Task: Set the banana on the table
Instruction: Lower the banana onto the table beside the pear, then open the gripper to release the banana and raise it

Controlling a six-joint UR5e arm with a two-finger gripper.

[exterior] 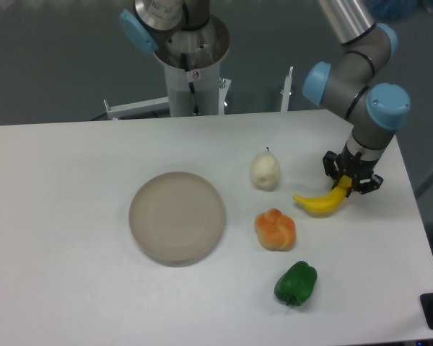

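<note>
The bright yellow banana (321,202) lies at the right side of the white table (72,216), its left end resting low near the surface. My gripper (349,182) points down over the banana's right end and its fingers are closed on that stem end. The banana's far tip is partly hidden between the fingers.
A round beige plate (177,216) sits in the middle. A white pear-like fruit (265,171), an orange lumpy fruit (276,229) and a green pepper (296,283) stand left of and below the banana. The table's right edge is close to the gripper.
</note>
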